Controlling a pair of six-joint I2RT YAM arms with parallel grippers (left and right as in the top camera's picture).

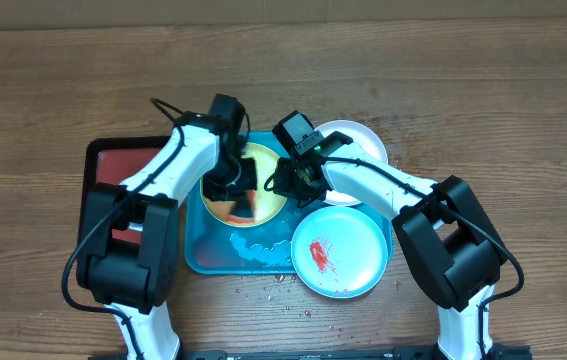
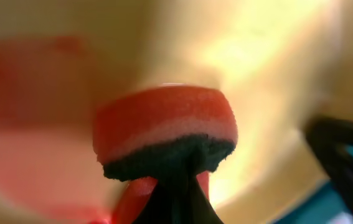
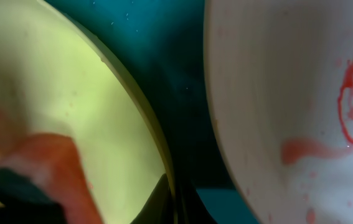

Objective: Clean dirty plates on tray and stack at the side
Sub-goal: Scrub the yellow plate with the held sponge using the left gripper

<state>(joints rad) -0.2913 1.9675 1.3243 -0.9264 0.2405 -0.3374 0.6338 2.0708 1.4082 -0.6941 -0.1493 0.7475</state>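
From overhead only, the whole layout on the wooden counter [image 1: 463, 80]: large turquoise rectangular plastic tray [image 1: 208, 255], with the yellow-green-rimmed round plate [image 1: 268, 210] lying in it under both arms. White round plate [image 1: 363, 138] in the tray's far right corner, partly hidden by the right arm. Pale mint-rimmed round plate [image 1: 358, 265] at the tray's near right corner, smeared red at its centre. Smaller dark-red tray with black rim [image 1: 113, 165] just left of the turquoise one.

From the left wrist only: left hand [image 2: 167, 193] clenched on an orange foam sponge with a dark scouring layer [image 2: 164, 124], set against the yellow plate's face. Reddish film to the left, plain yellow to the right.

From the right wrist only: right hand [image 3: 173, 199] clamped on that plate's rim. A strip of turquoise beside it, then a pale plate streaked with red sauce, mint or white, cannot tell.
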